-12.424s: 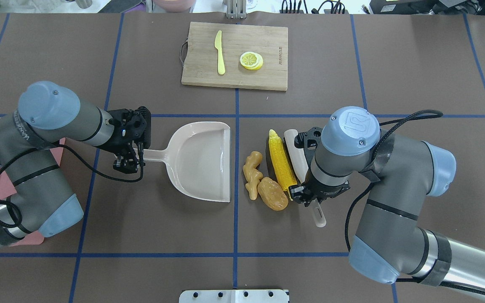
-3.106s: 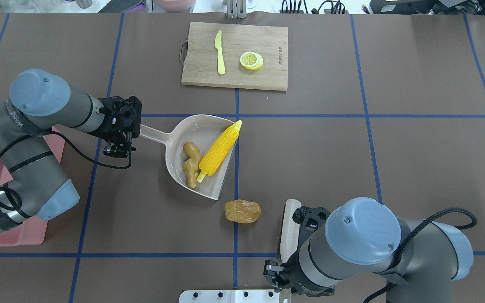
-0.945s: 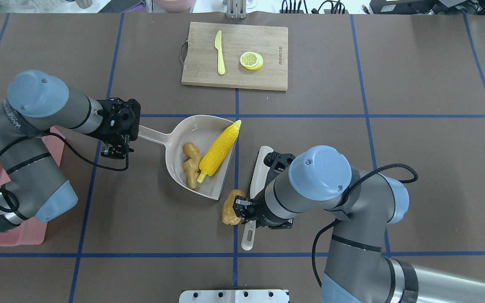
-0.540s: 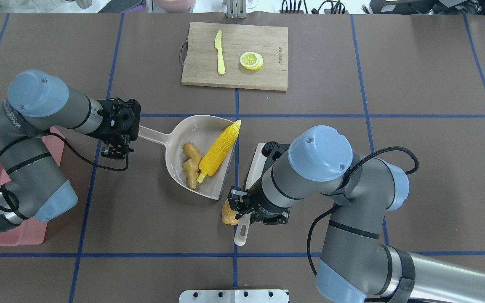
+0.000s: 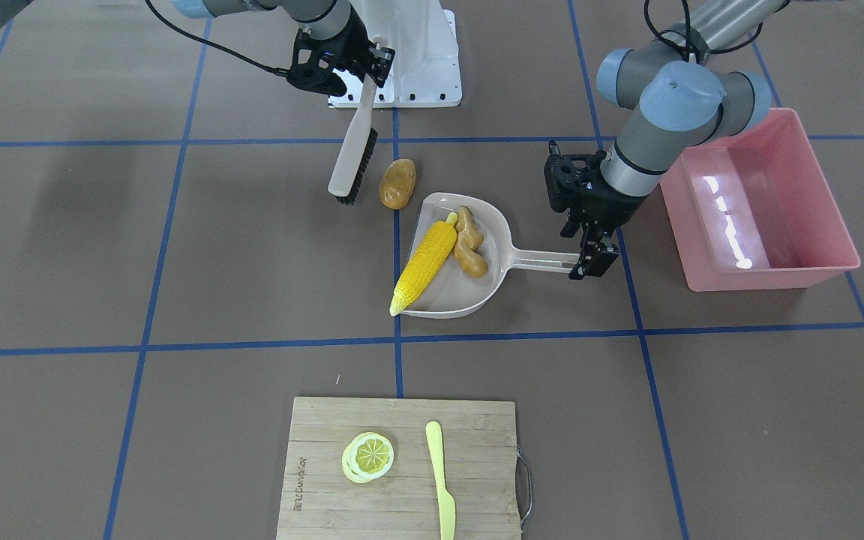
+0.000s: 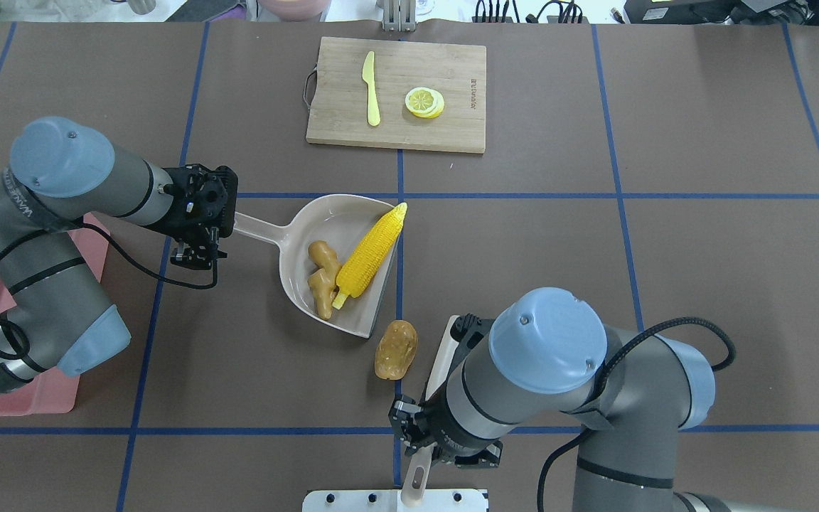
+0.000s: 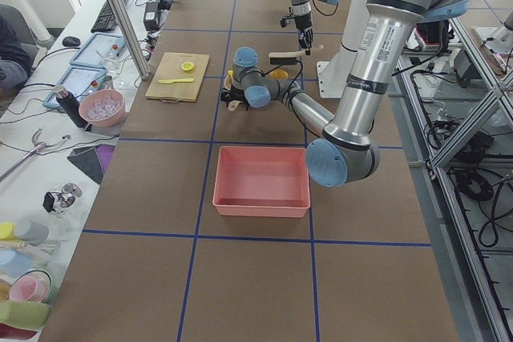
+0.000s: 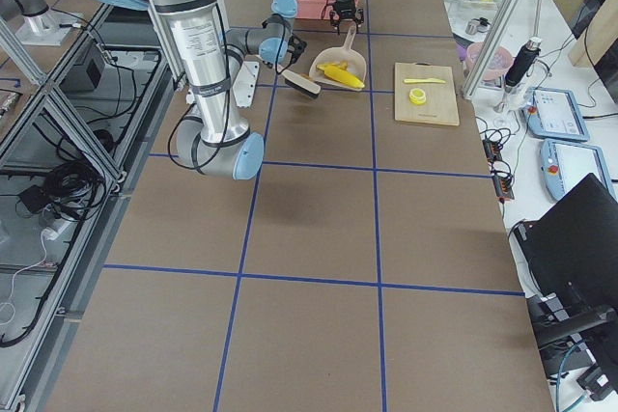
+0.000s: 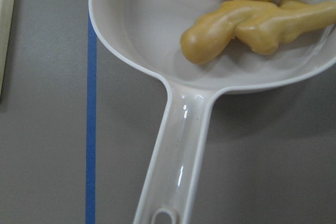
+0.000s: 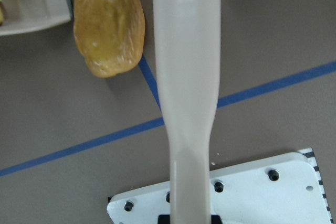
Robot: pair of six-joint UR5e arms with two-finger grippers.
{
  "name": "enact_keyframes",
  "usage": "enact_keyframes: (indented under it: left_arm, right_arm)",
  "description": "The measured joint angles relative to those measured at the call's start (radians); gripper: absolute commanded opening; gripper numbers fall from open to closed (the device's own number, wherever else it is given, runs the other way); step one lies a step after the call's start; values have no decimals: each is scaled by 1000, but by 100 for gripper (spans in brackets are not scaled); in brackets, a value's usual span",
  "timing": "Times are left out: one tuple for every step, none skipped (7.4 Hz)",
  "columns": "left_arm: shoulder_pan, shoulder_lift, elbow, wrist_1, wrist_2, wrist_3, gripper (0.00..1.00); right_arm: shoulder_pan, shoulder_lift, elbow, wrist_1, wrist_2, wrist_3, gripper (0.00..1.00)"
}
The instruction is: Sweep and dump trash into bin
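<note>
Bright even light, soft shadows, glare in bin (image 5: 769, 277)

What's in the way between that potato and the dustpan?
Nothing visible. The potato lies on bare table just off a corner of the dustpan's open edge; the brush is on its far side.

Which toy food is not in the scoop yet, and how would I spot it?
Find the beige dustpan in the middle of the brown table. Just off its corner on the robot's side lies the potato, beside the brush. Unlike the yellow corn and knobbly ginger inside the pan, it is a smooth, rounded tan-brown lump.
</note>
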Motion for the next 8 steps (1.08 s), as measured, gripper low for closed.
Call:
enact_keyframes:
  left_arm:
    - [0,5,-8,0,0,0,89]
    - [-1,13,-15,0,1,0,89]
    - [-1,18,-18,0,1,0,89]
    - [-2,20,-19,0,2,0,89]
    - [-2,20,-19,0,2,0,89]
    - [-2,20,-18,0,3,0,89]
    - [-2,20,-17,0,3,0,89]
    - [-1,19,-16,0,3,1,89]
  right_arm:
    - [-31,3,0,-5,-20,16,0]
    - [-52,9,-10,-6,-38,21,0]
    - [-60,20,-31,-4,-50,20,0]
    - [-59,39,-65,5,-63,14,0]
    - [-51,70,-118,25,-78,9,0]
    - [-37,104,-175,51,-84,6,0]
    - [-21,135,-225,73,-84,3,0]
    - [-4,159,-261,87,-78,-7,0]
